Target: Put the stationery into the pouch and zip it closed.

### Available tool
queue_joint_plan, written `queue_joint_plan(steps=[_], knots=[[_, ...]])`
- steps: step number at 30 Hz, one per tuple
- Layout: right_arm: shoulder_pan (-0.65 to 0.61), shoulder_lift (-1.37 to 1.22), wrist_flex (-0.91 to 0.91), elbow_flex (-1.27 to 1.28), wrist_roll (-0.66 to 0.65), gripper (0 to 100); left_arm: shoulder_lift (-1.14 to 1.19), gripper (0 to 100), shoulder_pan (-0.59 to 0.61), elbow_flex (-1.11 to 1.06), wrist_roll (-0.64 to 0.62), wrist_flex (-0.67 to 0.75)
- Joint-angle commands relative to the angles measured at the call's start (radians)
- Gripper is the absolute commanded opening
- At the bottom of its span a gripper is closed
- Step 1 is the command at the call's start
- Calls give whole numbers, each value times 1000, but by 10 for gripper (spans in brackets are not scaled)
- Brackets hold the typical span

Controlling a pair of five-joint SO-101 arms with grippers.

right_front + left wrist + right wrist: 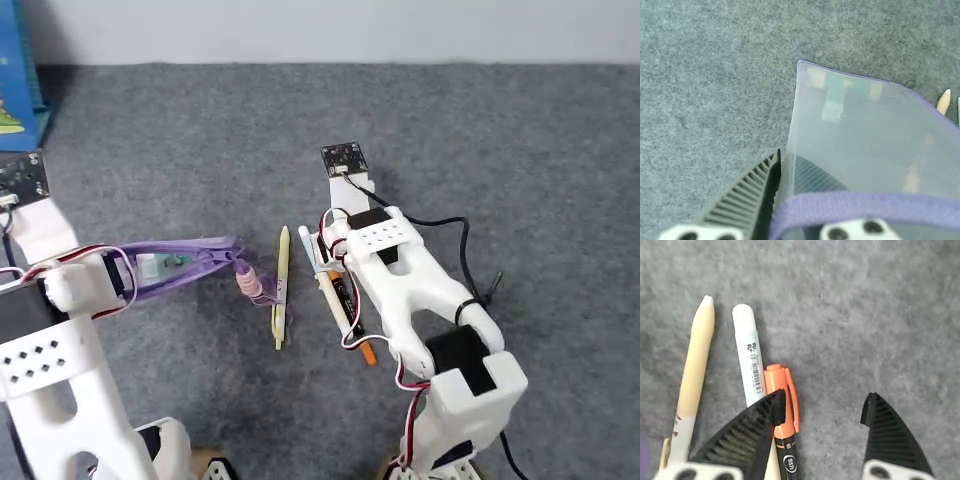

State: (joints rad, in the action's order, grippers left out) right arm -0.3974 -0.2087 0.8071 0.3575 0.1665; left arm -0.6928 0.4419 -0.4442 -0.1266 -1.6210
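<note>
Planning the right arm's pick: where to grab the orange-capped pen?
Probably the orange-capped pen at its cap end, from above, right gripper across it. It lies flat, close against the white pen on one side, bare carpet on the other, so one finger must slip between.

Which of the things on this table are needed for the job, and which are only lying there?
Needed: mesh pouch; cream pen; white pen; orange-capped pen.
Only lying there: blue box at the far corner of the table.
</note>
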Motion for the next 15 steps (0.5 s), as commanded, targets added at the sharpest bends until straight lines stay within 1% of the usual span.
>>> queue_joint_plan(steps=[1, 7, 15], knots=[[-8, 8, -1, -54, -12, 251, 8, 11, 11, -8, 8, 23], [-36, 48, 90, -66, -25, 251, 8, 11, 11, -8, 8, 21], [-61, 73, 76, -66, -21, 251, 8, 11, 11, -8, 8, 18]])
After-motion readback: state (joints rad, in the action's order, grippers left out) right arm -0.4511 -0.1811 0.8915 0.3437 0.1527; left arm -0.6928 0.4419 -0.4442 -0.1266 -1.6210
